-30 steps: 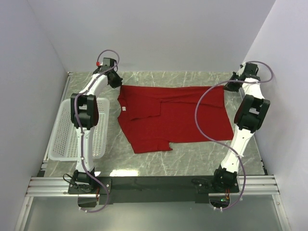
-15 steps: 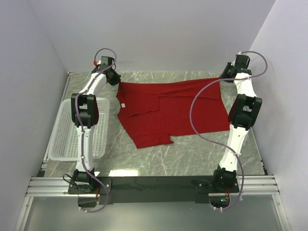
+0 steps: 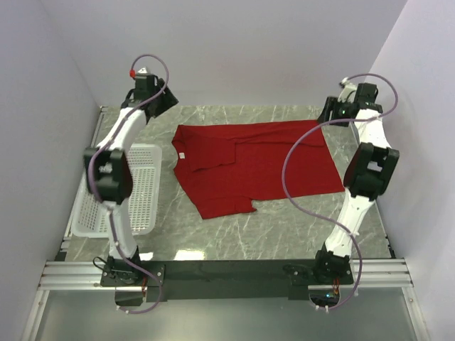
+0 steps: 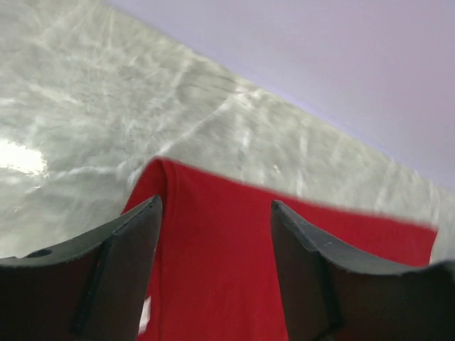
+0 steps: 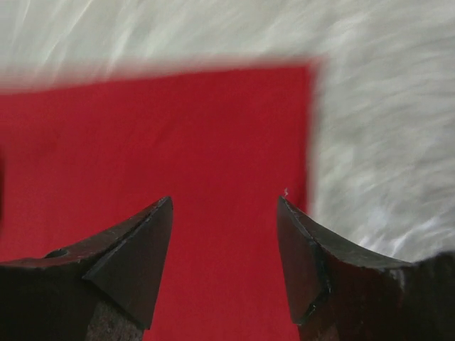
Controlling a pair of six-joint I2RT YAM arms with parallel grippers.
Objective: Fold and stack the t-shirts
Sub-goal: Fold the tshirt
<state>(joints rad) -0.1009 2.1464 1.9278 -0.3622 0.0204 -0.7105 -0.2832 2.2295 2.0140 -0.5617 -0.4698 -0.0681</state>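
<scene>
Now, the red t-shirt (image 3: 249, 167) lies spread on the table (image 3: 284, 234), neck end toward the basket (image 3: 146, 213). Left gripper (image 4: 215, 206) and right gripper (image 5: 225, 202) hang over its far corners, jaws parted, gripping nothing. Risk, I'd say: a shallow pinch catches one layer or misses the edge, and uneven pulls skew the fold, dragging the cloth crooked.
</scene>
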